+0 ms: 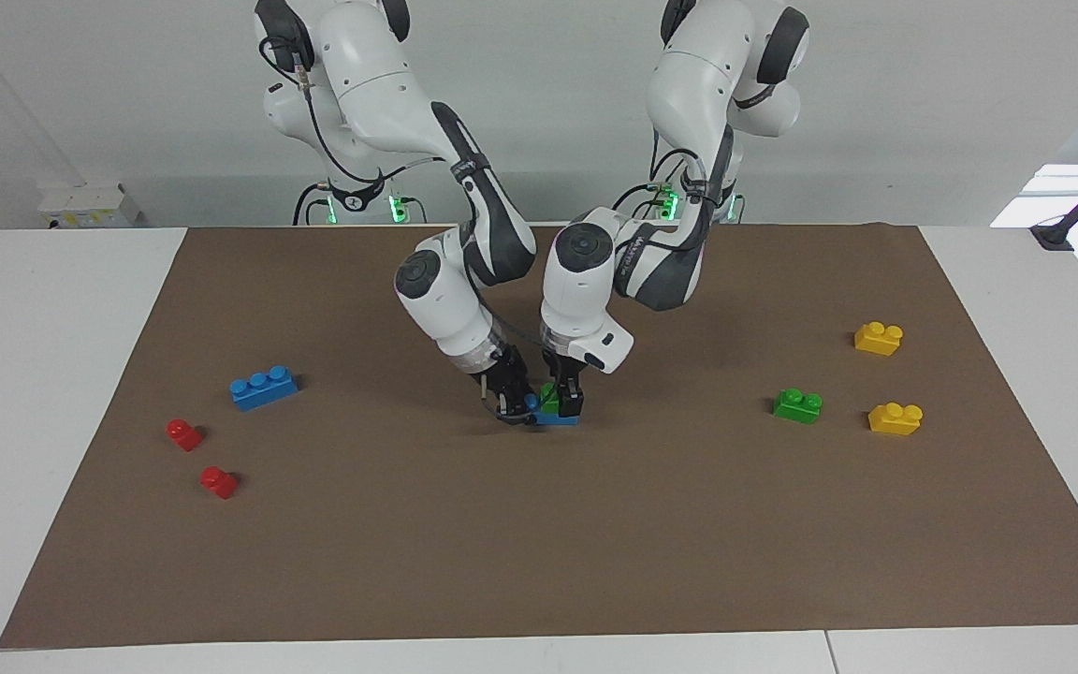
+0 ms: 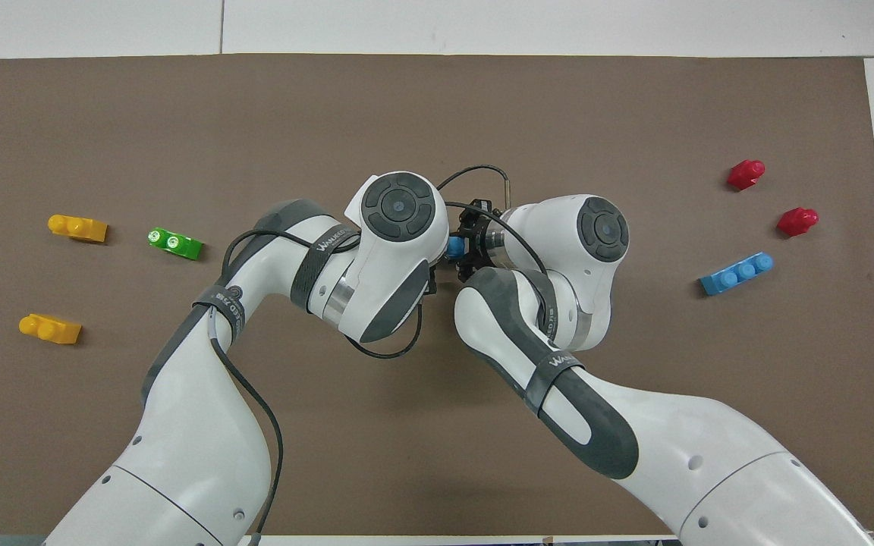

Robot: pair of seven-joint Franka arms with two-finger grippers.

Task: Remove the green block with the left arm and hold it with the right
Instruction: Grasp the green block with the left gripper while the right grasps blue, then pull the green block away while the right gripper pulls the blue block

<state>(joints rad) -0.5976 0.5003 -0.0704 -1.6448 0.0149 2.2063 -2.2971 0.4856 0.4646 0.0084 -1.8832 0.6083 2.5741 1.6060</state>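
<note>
Green block [image 1: 549,398] between left claw [image 1: 565,401] fingers.

- The green block [image 1: 549,397] is a small bright green brick seated on top of a blue brick [image 1: 558,418] at the middle of the brown mat [image 1: 539,562], mostly hidden between the 2 grippers.
- The blue brick lies flat on the mat, 1 stud showing.

We see a brown mat [image 1: 539,562] on a white table [image 1: 43,374]. Toward the right arm's end lie a blue brick [image 1: 263,387] and two red bricks [image 1: 184,433]. Toward the left arm's end lie two yellow bricks [image 1: 878,337] and a spare green brick [image 1: 798,404].
</note>
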